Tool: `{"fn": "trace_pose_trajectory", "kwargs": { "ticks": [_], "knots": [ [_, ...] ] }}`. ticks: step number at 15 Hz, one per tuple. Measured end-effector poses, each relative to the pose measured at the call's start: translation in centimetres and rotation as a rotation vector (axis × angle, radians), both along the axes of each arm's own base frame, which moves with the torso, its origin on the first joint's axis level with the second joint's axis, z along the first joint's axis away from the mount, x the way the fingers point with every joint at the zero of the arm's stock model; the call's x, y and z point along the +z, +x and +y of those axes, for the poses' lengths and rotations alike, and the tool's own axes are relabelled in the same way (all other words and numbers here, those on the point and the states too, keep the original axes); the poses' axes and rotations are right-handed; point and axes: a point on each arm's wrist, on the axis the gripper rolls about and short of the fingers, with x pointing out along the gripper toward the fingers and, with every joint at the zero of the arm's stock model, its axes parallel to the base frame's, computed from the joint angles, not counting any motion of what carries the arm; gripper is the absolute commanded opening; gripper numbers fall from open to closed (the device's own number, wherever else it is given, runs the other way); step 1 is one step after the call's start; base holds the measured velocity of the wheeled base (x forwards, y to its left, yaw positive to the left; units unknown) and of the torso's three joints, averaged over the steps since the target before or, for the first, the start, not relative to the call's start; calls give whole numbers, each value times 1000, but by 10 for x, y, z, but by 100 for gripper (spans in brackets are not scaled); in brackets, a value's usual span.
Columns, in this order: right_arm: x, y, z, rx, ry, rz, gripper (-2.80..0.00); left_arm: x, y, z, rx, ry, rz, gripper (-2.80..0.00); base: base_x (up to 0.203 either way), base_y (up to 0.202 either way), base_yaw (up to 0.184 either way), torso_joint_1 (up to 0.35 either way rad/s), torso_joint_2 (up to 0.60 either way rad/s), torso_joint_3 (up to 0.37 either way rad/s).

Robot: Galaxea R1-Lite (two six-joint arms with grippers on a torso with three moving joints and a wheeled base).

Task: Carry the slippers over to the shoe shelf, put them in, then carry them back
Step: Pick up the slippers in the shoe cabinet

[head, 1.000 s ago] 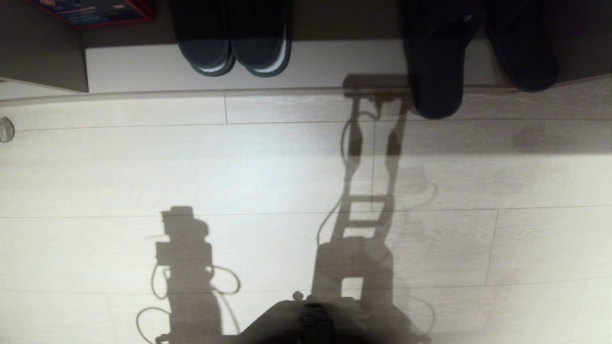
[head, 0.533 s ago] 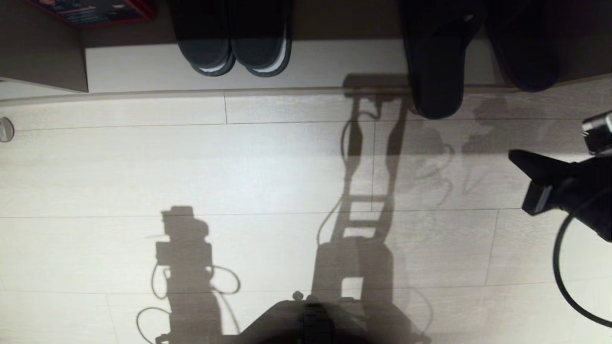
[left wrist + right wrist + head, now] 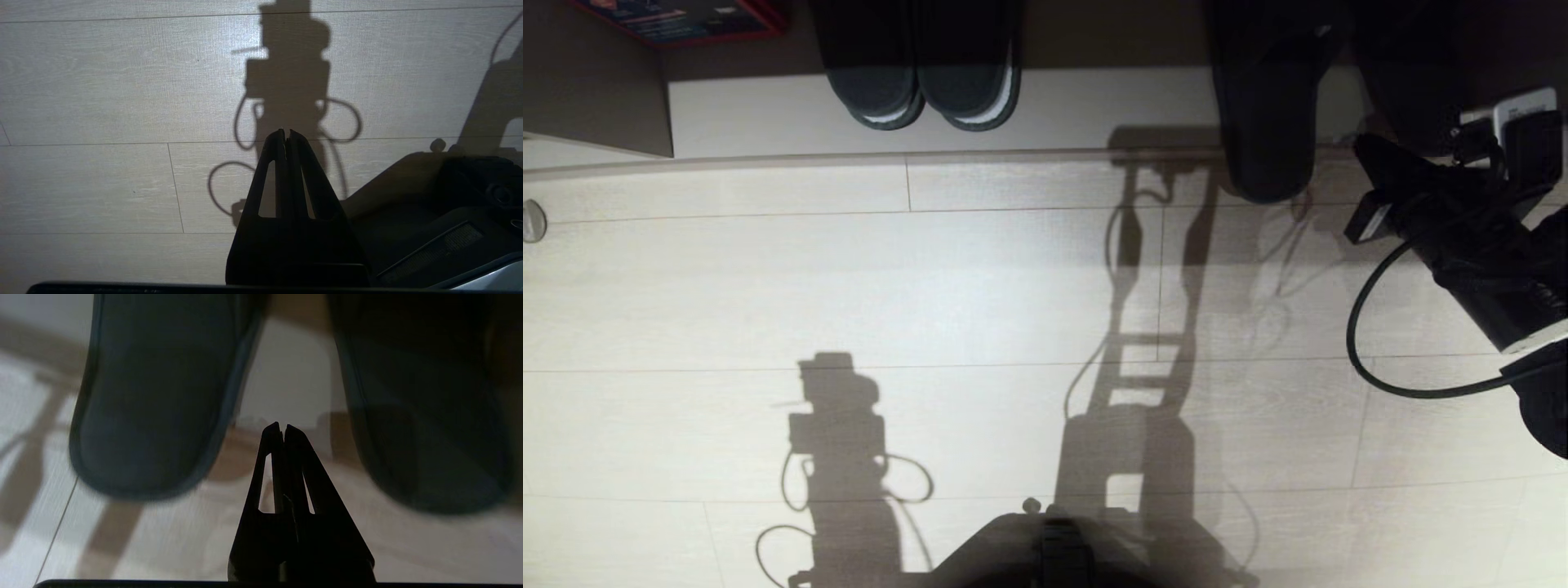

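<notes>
Flat grey-blue fabric slippers [image 3: 151,396], rounded heels, beside closed right gripper [image 3: 283,426].

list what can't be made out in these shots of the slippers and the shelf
- Slippers: head view, toe ends cut off by the top edge and lost in shelf shadow; the right one is partly behind the right gripper.
- Slippers, right wrist view: blurred, toe ends cut off.
- Shoe shelf: only the front of its lower part shows; the rest is out of frame.
- Left gripper: outside the head view.

You can read no text here; the print on the red-edged box [image 3: 686,20] is too small.
</notes>
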Motion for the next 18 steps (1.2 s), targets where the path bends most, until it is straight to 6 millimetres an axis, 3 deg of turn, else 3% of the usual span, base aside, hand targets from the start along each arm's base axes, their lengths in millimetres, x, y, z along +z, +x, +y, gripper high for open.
{"fn": "trace_pose_trajectory", "kwargs": {
  "ticks": [5, 10, 11, 18],
  "knots": [
    [17, 13, -4, -13, 5, -70, -280, 0, 0, 0, 0, 1, 0, -280, 0, 0, 0, 0, 0, 0],
    [32, 10, -8, -2, -8, -108, -280, 0, 0, 0, 0, 1, 0, -280, 0, 0, 0, 0, 0, 0],
    [31, 7, -8, 9, -15, -90, 0, 0, 0, 0, 0, 1, 0, -280, 0, 0, 0, 0, 0, 0],
    [30, -23, -9, 65, -54, 45, 0, 0, 0, 0, 0, 1, 0, -280, 0, 0, 0, 0, 0, 0]
  ]
}}
